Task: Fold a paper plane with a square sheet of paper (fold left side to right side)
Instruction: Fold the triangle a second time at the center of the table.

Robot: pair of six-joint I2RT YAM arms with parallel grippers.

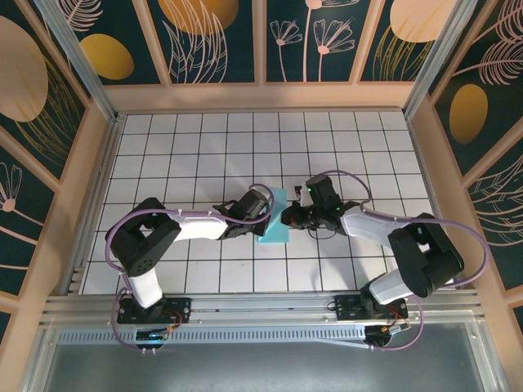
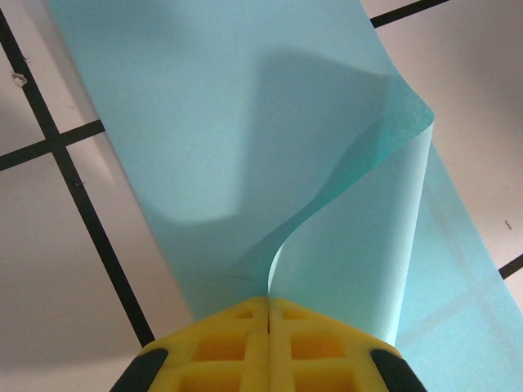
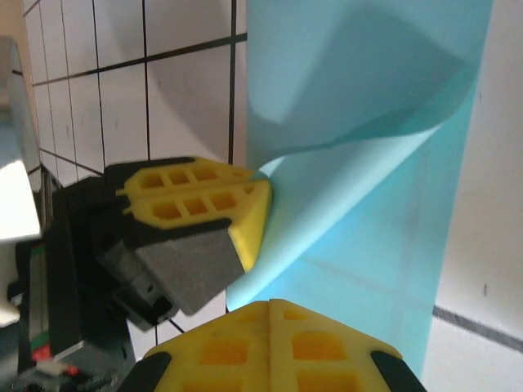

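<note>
The left hand [image 2: 268, 309] has its yellow fingers pressed flat together, with the edge of the square sheet of paper [image 2: 204, 122] nipped between the tips. From that pinch the turquoise paper rises and curls over in a soft loop, its free corner arching out to the side above the part of the sheet that lies flat. The loop throws a grey shadow across the flat part.

The right hand [image 3: 270, 309] is closed too, fingers meeting in a tight seam with no gap. It sits right at the near edge of the sheet, facing the left hand, whose tips bite the lifted corner just ahead of it. Whether the right hand has any paper between its own fingers cannot be told.

From above, the two hands meet nearly tip to tip over the middle of the tabletop [image 1: 204, 139], the left arm reaching in from the left and the right arm from the right. The sheet shows between and under them as a narrow turquoise strip. The rest of the sheet rests on the white tiles, the dark grid lines [image 2: 90, 224] faintly visible through the thin paper.
</note>
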